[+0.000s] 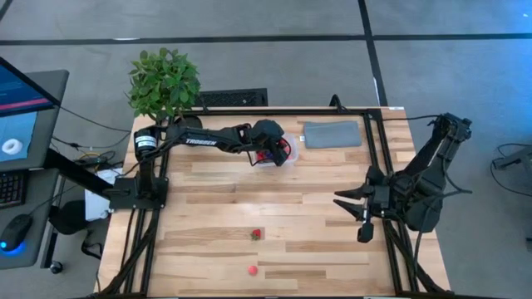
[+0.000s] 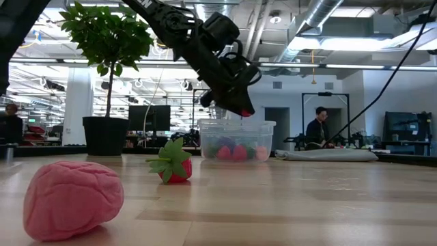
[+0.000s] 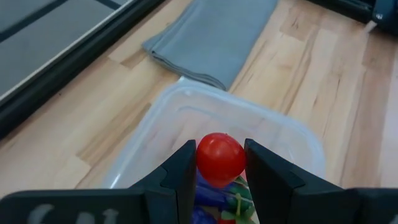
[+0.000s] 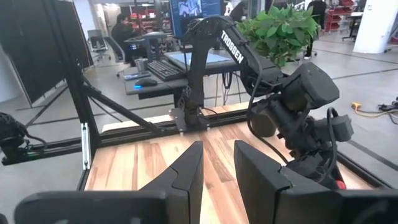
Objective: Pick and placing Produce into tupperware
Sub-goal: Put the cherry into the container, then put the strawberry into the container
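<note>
Your left gripper [image 3: 221, 163] pinches a red tomato [image 3: 220, 157] above the tupperware [image 3: 292, 134], upper centre. Releasing off-centre risks a rim bounce. Right gripper [image 1: 352, 202] idles, slightly parted, empty.

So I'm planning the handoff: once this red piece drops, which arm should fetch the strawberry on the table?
Probably the right. The right gripper waits open and empty, nearer the strawberry; the left gripper is over the tupperware, holding the red round piece.

Overhead, table-level and wrist views share tupperware [image 1: 286, 150].
</note>
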